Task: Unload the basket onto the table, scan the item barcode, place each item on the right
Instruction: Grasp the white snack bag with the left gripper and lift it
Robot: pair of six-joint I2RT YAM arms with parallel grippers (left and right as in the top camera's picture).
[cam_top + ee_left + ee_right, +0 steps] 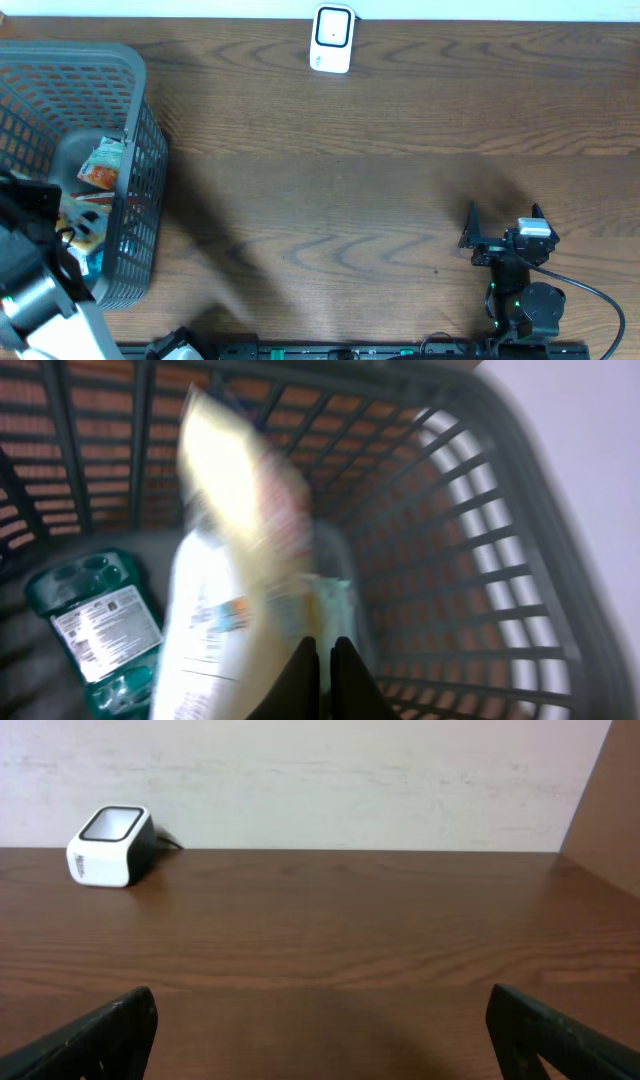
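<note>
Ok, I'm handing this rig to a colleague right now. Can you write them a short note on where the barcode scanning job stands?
Left gripper: shut, up above the grey basket, beside a blurred pale packet. Whether it pinches the packet cannot be told.
Right gripper: open, empty, low over the table at its near right.
Things: the white scanner stands at the table's far edge, centre. A green pack lies on the basket floor.
Done: the left arm has reached the items; none is out of the basket.
Left: lift one item out and show its barcode to the scanner.
</note>
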